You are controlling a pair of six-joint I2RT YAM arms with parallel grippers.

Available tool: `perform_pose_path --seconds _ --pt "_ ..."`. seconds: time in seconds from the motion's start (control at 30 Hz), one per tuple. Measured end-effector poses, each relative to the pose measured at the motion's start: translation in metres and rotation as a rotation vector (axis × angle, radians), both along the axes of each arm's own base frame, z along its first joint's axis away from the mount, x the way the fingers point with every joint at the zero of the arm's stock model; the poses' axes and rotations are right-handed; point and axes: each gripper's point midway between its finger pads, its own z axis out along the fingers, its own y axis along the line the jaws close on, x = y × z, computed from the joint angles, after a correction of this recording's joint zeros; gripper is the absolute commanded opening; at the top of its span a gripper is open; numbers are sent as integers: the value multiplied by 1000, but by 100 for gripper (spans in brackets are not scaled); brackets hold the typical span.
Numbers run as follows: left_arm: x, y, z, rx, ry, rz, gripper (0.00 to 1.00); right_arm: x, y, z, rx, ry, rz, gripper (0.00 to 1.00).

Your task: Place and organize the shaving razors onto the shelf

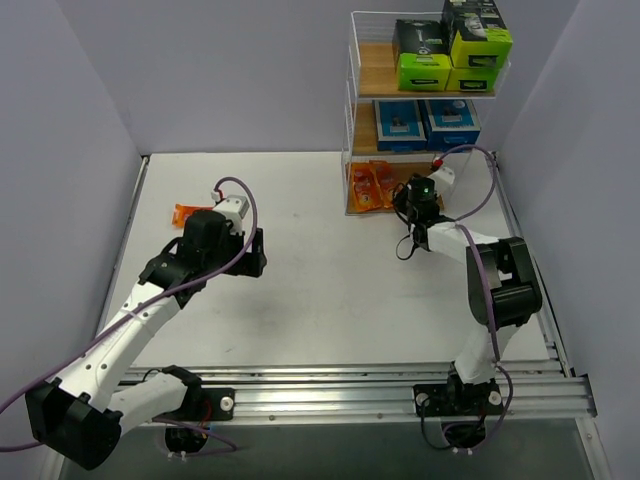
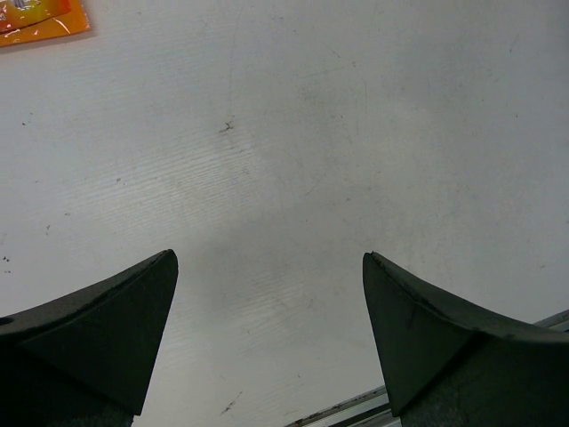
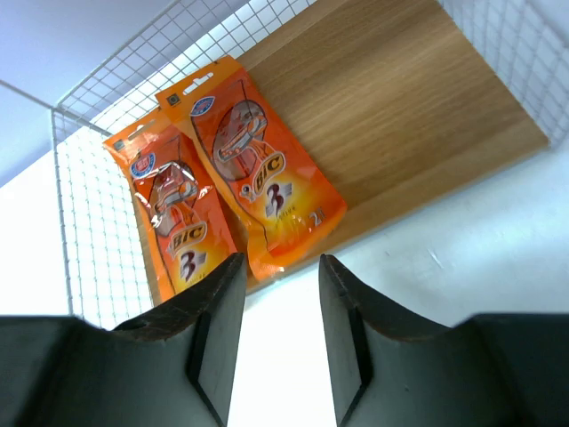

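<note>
Near edge: both arm bases are bolted to the metal rail (image 1: 350, 395).

Left arm reaches out over the left half of the white table (image 1: 320, 290). The left gripper (image 1: 252, 252) (image 2: 268, 255) hangs above bare tabletop with its jaws spread wide and nothing between them. One loose orange packet (image 1: 188, 212) (image 2: 36, 22) lies flat on the table just beyond it, to the left, apart from the fingers. Its print is too small to read from either view.

Right arm stretches forward to the foot of the shelf (image 1: 375, 65) (image 3: 400, 107), at the far right. The right gripper (image 1: 408, 203) (image 3: 276, 338) sits just in front of the bottom board. Its fingers (image 3: 218, 338) are parted by a narrow gap and pinch nothing.

Bottom tier: two orange packets (image 1: 372, 185) (image 3: 262, 191) lie flat at the left end against the wire side, the right one overlapping the left. Each reads "BIC" with a large "3" and shows a razor head through the wrapper. A small round blue badge near each top is unreadable.

Middle tier: two blue boxes (image 1: 427, 122), side by side, lettering not legible.

Top tier: black-and-lime boxes (image 1: 452, 50), stacked two high on the right, one more on the left. Labels are too small to make out.
</note>
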Motion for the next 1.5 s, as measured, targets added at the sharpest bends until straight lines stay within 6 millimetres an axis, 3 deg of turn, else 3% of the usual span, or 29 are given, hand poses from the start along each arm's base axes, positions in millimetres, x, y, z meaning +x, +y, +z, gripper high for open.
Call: perform_pose_path --seconds 0.17,0.4,0.6,0.83,0.97,1.07,1.17,1.2,1.23,1.3,1.33,1.4,1.43,1.5 --pt "1 3 1 6 -9 11 94 -26 -4 9 13 -9 -2 38" --pt "4 10 2 32 -24 46 94 -81 5 -11 25 42 28 39" --pt "7 19 6 59 -50 91 94 -125 63 -18 13 55 174 39" --pt "7 39 28 75 -141 174 94 -170 137 -6 -5 18 372 42" --pt "4 52 46 68 -204 226 94 -181 174 8 -35 -9 487 44" --pt "0 61 58 56 -247 265 97 -169 218 29 -50 -46 586 45" --pt "-3 70 70 34 -289 305 79 -150 261 42 -56 -76 671 45" --pt "-5 72 74 26 -303 314 62 -142 274 43 -62 -78 694 45" --pt "-6 74 77 15 -314 323 56 -134 287 45 -63 -83 716 45" --pt "-9 77 83 5 -338 335 44 -120 310 41 -71 -82 759 46" --pt "-11 79 86 -3 -347 342 30 -114 321 37 -78 -72 783 47" --pt "-13 82 90 -15 -362 355 17 -101 346 31 -81 -70 836 47" --pt "-14 83 91 -18 -366 361 3 -94 363 29 -80 -67 877 48" --pt "-14 85 92 -19 -371 371 2 -82 389 24 -76 -74 937 50"
